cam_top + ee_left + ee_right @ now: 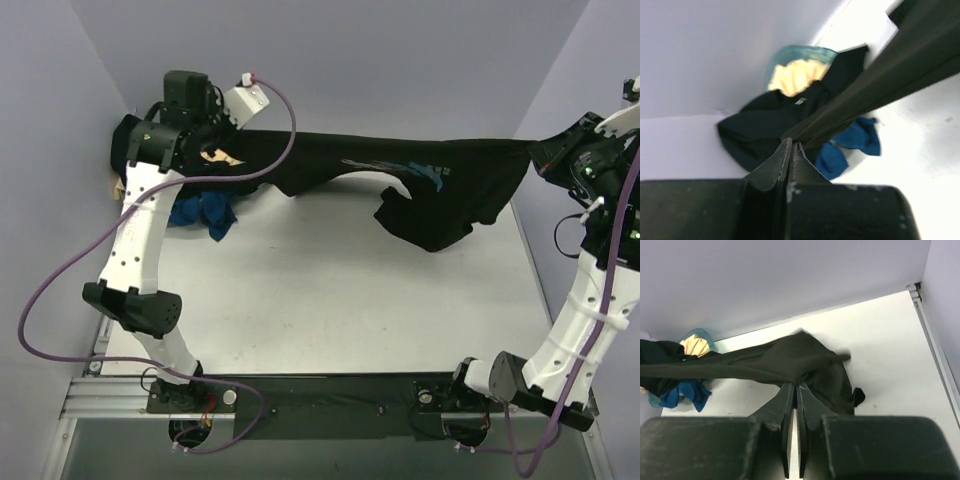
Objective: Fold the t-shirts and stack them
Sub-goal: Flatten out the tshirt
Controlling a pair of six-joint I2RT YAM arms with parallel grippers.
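A black t-shirt with a small blue-white print hangs stretched across the back of the table between both grippers. My left gripper is shut on its left end, seen in the left wrist view with the taut cloth running up right. My right gripper is shut on its right end, seen in the right wrist view with the cloth bunched at the tips. The shirt's lower part droops onto the table. A blue t-shirt, a cream one and more black cloth lie heaped at the back left.
A teal plastic basket sits in the back-left corner under the heap, against the wall. The white table has raised rails at its right edge. Purple cables loop off both arms.
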